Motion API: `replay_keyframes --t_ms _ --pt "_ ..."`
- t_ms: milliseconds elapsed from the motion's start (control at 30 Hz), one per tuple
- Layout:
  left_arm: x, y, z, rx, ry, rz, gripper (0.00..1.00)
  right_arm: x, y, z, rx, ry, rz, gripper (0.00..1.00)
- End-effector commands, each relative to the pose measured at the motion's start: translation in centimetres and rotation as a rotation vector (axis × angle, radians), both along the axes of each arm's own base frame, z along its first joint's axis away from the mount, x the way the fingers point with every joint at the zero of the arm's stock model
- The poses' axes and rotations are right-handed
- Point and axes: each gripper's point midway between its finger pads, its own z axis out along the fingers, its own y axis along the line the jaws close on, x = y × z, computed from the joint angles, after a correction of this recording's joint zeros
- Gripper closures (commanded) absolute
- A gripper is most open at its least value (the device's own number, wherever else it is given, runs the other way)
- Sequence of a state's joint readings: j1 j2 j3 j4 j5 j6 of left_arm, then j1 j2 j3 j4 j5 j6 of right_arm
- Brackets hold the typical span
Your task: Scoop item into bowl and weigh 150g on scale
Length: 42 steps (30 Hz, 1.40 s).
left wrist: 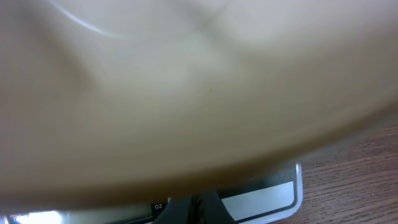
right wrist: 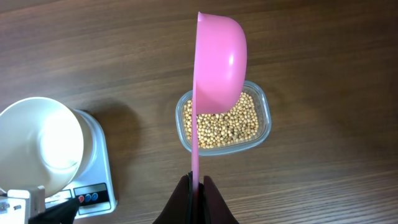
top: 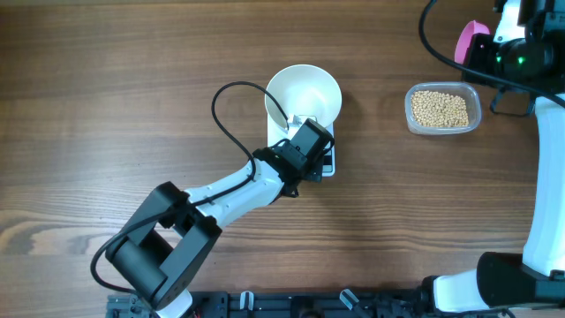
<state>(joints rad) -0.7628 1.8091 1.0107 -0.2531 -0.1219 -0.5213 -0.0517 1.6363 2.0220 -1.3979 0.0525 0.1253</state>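
A white bowl point(top: 303, 91) stands empty on a small white scale point(top: 327, 166). My left gripper point(top: 316, 148) is shut with nothing in it, its tips low over the scale's front panel. In the left wrist view the closed fingertips point(left wrist: 198, 208) sit against the display strip point(left wrist: 261, 198), under the blurred bowl point(left wrist: 186, 81). My right gripper point(right wrist: 198, 186) is shut on the handle of a pink scoop point(right wrist: 217, 62). The scoop is held on edge above a clear tub of soybeans point(right wrist: 233, 127). Overhead, the scoop point(top: 470, 40) is back-right of the tub point(top: 442, 109).
The left arm's black cable point(top: 231, 119) loops over the table left of the bowl. In the right wrist view the bowl point(right wrist: 43, 143) and scale point(right wrist: 93, 186) lie left of the tub. The right arm's base point(top: 503, 283) stands at the front right corner.
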Motion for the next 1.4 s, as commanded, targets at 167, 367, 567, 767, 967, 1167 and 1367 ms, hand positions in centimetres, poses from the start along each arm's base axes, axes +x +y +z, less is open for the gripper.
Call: replay_keyframes --t_ms 167,367,567,767,967,1167,1367 --pt "-0.08 0.75 -1.28 0.032 0.014 0.019 0.96 0.08 0.13 -0.39 0.002 0.014 0.02 0.96" --pt "0.0 0.73 -1.25 0.032 0.01 0.02 0.96 0.05 0.13 -0.4 0.002 0.015 0.02 0.96" --pt "0.22 0.52 -1.08 0.021 0.0 0.02 0.96 0.04 0.14 -0.41 0.003 0.016 0.019 0.96" --pt "0.35 0.4 -0.99 0.016 -0.006 0.02 0.96 0.03 0.16 -0.41 0.003 0.016 0.02 0.96" --pt "0.33 0.41 -1.0 0.017 -0.006 0.02 0.96 -0.09 0.16 -0.49 0.004 0.022 0.02 0.96" --pt "0.3 0.46 -1.03 0.019 -0.004 0.02 0.96 -0.31 0.17 -0.62 0.005 0.032 0.019 0.96" --pt "-0.01 0.74 -1.97 0.039 0.018 0.02 0.96 -0.44 0.41 -0.7 0.017 0.038 0.027 0.96"
